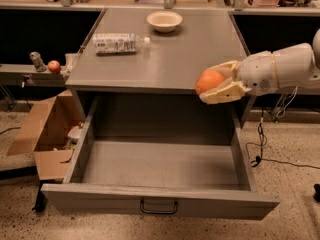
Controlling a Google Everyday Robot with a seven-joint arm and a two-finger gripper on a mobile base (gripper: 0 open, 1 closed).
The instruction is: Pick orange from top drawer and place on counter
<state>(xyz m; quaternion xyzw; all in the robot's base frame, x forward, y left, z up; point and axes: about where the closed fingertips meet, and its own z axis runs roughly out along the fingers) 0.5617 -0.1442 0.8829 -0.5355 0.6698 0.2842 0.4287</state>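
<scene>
My gripper (212, 82) comes in from the right and is shut on the orange (209, 80). It holds the fruit in the air at the height of the counter's front edge, at its right end. The top drawer (160, 204) is pulled wide open below, and its inside shows nothing in it. The dark handle (159, 207) sits at the middle of its flat front. The grey counter (175, 54) spreads behind and to the left of the orange.
On the counter lie a plastic water bottle (118, 43) at the back left and a white bowl (164, 20) at the back middle. A small reddish fruit (54, 66) sits on a low shelf to the left. An open cardboard box (45, 131) stands left of the drawer.
</scene>
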